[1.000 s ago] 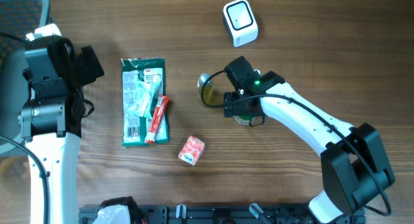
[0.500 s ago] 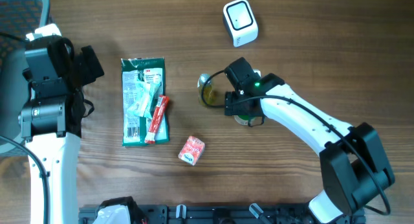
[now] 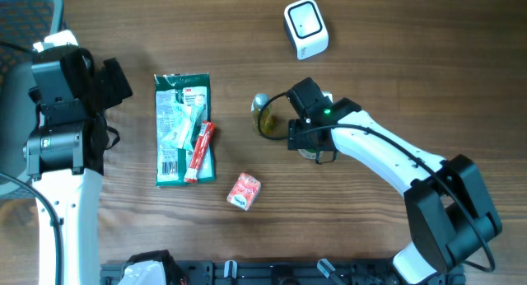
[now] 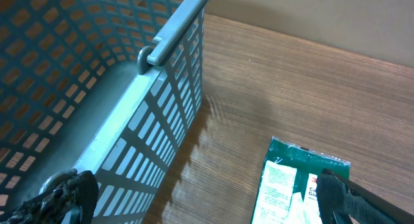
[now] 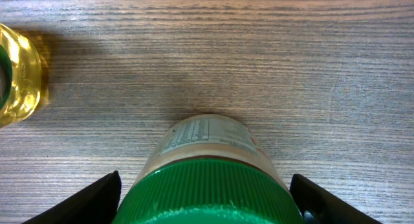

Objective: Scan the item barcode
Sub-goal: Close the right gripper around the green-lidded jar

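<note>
My right jaws stand wide, the green-lidded jar (image 5: 206, 146) between them. My left jaws are wide open, empty.

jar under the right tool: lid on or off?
On. In the right wrist view the green lid sits over the top of the jar, with only the labelled body showing past it.

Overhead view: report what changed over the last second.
The right gripper dipped slightly, its fingers bracketing the green-lidded jar. A firm grip cannot be confirmed. The scanner, green packet, red stick and red box stayed put.
</note>
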You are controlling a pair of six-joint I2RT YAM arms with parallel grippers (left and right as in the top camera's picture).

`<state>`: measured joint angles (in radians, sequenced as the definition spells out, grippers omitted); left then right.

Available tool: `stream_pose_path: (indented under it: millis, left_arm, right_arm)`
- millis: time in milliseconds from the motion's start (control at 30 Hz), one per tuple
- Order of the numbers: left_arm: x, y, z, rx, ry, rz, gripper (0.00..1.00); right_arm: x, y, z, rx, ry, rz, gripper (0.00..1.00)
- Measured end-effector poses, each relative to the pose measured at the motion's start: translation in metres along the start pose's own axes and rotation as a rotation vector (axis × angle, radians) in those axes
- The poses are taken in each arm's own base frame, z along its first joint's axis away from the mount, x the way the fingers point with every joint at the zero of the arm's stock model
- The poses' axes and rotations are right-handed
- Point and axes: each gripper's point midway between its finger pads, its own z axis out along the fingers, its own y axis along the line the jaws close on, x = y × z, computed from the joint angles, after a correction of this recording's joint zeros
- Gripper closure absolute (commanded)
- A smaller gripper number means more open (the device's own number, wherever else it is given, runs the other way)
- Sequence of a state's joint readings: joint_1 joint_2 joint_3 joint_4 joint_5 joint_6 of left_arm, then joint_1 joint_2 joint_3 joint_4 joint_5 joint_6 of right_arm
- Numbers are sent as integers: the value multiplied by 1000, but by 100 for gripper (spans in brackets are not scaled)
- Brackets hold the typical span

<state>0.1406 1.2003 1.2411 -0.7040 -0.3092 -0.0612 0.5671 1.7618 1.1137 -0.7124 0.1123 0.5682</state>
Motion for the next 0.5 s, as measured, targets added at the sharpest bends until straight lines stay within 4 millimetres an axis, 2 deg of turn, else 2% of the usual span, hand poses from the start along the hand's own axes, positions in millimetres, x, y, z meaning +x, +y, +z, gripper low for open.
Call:
stream_pose_path:
  millis: [367,500]
  left_arm:
    - [0,0,0,0,0,0,0]
    - [0,0,0,0,0,0,0]
  right_arm:
    - [1,0,1,2,4,7,15]
    - [7,-2,14,20,39,5,21]
